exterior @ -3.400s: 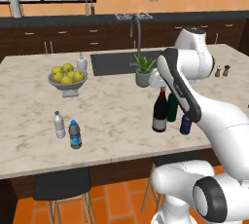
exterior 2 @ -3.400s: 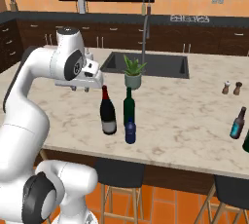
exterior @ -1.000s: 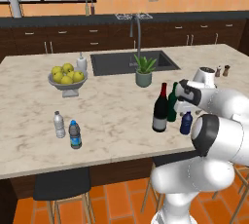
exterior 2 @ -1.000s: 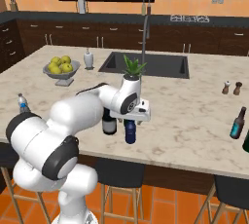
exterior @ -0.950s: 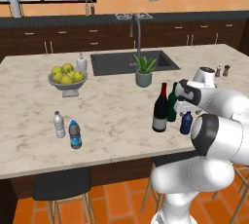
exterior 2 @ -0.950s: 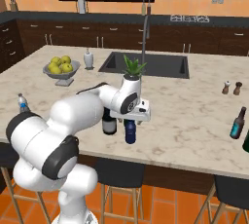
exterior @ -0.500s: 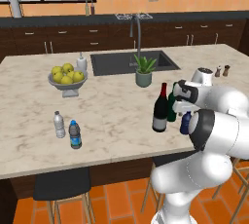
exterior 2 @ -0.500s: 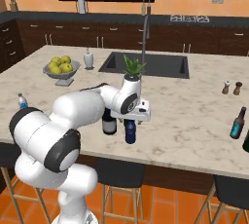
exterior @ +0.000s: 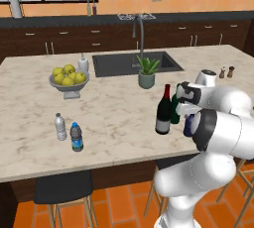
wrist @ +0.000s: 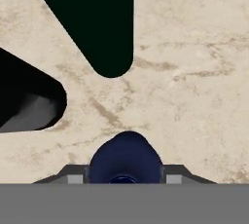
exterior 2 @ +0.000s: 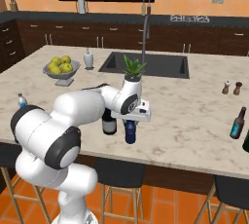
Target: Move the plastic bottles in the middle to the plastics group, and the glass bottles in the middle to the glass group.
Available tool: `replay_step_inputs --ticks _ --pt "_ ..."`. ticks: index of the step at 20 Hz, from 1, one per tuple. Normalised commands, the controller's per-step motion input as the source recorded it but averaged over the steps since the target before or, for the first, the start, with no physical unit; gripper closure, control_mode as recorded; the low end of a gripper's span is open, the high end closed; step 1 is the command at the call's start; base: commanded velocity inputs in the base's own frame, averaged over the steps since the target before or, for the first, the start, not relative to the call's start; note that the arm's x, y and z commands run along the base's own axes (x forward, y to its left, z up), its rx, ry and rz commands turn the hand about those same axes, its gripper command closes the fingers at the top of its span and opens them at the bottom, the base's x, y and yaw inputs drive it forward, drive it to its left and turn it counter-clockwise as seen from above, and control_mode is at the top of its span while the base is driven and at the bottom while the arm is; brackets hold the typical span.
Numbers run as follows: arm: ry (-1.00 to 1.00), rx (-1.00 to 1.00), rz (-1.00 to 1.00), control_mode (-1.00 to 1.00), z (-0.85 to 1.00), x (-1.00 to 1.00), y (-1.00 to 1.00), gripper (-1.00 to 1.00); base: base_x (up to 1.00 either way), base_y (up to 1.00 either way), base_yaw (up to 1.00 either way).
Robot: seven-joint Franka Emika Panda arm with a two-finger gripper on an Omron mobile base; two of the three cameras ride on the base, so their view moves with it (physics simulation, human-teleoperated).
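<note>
The gripper [wrist: 124, 181] sits over the navy bottle [wrist: 125, 157] to lift it; jaws open on each side.

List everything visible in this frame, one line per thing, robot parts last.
navy bottle: 1, dark navy blue, counter middle near the front edge, between the finger tips in the hand view.
wine bottle: 1, near-black with reddish neck and pale label, beside the navy bottle.
green bottle: 1, dark green, behind the navy bottle.
clear bottle: 1, clear with grey cap, counter left.
grey bottle: 1, grey with blue cap and label, next to the clear bottle.
fruit bowl: 1, grey, holding yellow-green fruit.
potted plant: 1, green, by the sink.
sink: 1, dark, with faucet.
shakers: 2, far right.
brown bottle: 1, teal label, right edge.
gripper: 1, straddling the navy bottle's cap.
</note>
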Motion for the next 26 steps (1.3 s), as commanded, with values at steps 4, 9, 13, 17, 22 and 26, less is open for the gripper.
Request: replay_step_inputs --ticks 4,9,13,17,22,26 --pt "0.0 0.0 0.0 -1.0 0.0 0.0 0.0 1.0 0.0 0.0 0.0" --pt "0.0 0.0 0.0 -1.0 0.11 -0.08 0.0 1.0 0.0 0.0 0.0" --pt "0.0 0.0 0.01 -1.0 0.36 -0.34 0.08 1.0 0.0 0.0 0.0" --pt "0.02 0.0 0.05 -1.0 0.33 -0.34 0.59 1.0 0.0 0.0 0.0" --pt "0.07 0.0 0.15 -1.0 0.19 -0.23 0.94 1.0 0.0 0.0 0.0" --pt "0.08 0.0 0.15 -1.0 0.16 -0.25 0.98 1.0 0.0 0.0 0.0"
